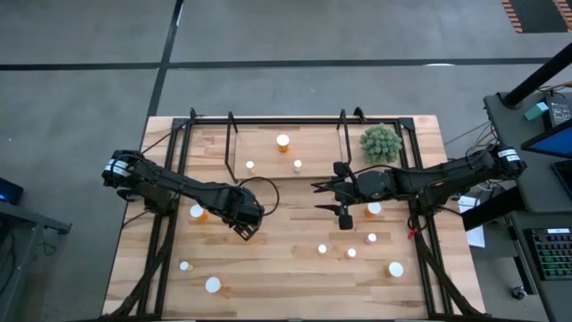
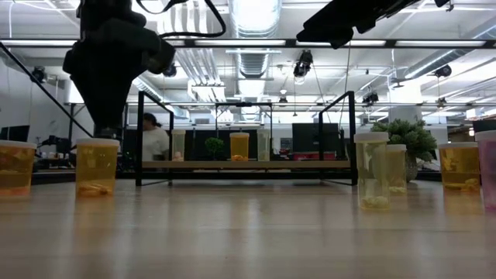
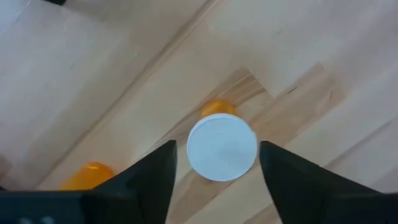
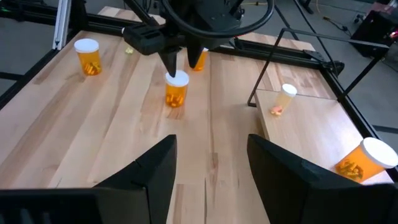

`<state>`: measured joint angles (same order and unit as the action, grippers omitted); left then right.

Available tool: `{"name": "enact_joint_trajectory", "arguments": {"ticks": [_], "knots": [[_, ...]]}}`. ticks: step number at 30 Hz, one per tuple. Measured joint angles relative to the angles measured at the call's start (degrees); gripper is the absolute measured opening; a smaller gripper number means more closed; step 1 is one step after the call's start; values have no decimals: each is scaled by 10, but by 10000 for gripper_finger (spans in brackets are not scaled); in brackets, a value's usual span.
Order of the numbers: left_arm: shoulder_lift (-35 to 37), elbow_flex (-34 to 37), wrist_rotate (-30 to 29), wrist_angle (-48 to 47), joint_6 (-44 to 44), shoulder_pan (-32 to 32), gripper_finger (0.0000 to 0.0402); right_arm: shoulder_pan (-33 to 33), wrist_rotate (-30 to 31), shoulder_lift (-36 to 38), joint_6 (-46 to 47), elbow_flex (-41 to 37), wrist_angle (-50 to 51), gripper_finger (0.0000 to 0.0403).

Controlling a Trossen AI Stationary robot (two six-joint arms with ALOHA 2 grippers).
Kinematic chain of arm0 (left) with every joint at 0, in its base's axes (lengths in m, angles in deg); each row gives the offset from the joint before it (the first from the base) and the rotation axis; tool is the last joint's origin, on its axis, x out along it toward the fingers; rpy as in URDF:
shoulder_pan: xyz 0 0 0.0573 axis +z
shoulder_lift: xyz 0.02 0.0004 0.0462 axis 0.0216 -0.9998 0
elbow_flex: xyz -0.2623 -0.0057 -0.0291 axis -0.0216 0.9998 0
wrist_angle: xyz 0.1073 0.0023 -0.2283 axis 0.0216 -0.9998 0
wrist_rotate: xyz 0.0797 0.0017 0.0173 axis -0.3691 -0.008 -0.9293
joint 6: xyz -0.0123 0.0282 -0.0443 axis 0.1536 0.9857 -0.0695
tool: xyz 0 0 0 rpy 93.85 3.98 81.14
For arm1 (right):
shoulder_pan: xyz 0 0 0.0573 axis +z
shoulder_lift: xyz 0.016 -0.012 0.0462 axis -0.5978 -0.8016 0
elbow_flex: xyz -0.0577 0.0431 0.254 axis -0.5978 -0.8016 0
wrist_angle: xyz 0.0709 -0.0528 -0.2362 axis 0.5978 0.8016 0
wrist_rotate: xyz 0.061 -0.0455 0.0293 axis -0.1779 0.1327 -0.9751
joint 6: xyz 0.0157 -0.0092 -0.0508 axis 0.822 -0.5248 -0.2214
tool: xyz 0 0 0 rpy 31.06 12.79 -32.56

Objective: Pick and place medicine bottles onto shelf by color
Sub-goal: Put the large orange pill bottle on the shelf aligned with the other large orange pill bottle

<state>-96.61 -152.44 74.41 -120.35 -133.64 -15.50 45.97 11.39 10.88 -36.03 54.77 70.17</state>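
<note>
My left gripper (image 1: 246,229) is open and points down over a small orange bottle with a white cap (image 3: 222,148). Its two fingers (image 3: 155,177) stand on either side of the cap with a gap on each side. The right wrist view shows this bottle (image 4: 176,90) standing upright on the tabletop under the fingers. My right gripper (image 1: 323,197) is open and empty, above the middle of the table. The shelf (image 1: 268,152) at the far side carries three bottles, one of them orange (image 1: 282,141).
Another orange bottle (image 1: 197,212) stands close by the left gripper. Several bottles stand on the tabletop at near right (image 1: 372,238) and near left (image 1: 213,284). A green spiky plant (image 1: 382,143) stands at the far right. Black frame bars (image 1: 170,224) run along both sides.
</note>
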Motion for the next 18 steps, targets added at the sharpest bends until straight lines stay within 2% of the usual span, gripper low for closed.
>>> {"name": "enact_joint_trajectory", "arguments": {"ticks": [5, 8, 18], "knots": [[0, 10, 2, 10, -1, -1, 274, 0, 0, 0, 0, 0, 0, 187], [0, 17, 5, 44, -1, -1, 292, 0, 0, 0, 0, 0, 0, 187], [-6, 49, 6, 35, -29, -1, 277, 0, 0, 0, 3, 0, 4, 187]]}}
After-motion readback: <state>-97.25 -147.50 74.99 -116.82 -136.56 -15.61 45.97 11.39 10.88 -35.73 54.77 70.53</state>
